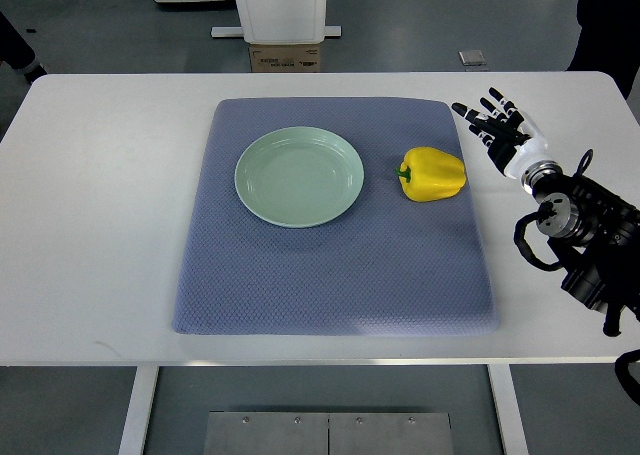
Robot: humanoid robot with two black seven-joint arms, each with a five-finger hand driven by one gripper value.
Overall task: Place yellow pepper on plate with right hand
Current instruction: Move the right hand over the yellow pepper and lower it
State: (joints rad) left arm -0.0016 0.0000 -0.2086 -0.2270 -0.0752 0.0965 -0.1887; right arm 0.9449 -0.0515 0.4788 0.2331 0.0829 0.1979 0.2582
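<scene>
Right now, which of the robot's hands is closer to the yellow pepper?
The right hand: it hovers open just beyond the mat's right edge, apart from the yellow pepper. The left hand is not in view at all.

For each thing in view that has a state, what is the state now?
Yellow bell pepper: lying on its side on the mat, right of the plate, not held.
Pale green round plate: empty.
Blue-grey fabric mat: flat on the white table.
Right hand: open, holding nothing, beside the pepper.
</scene>
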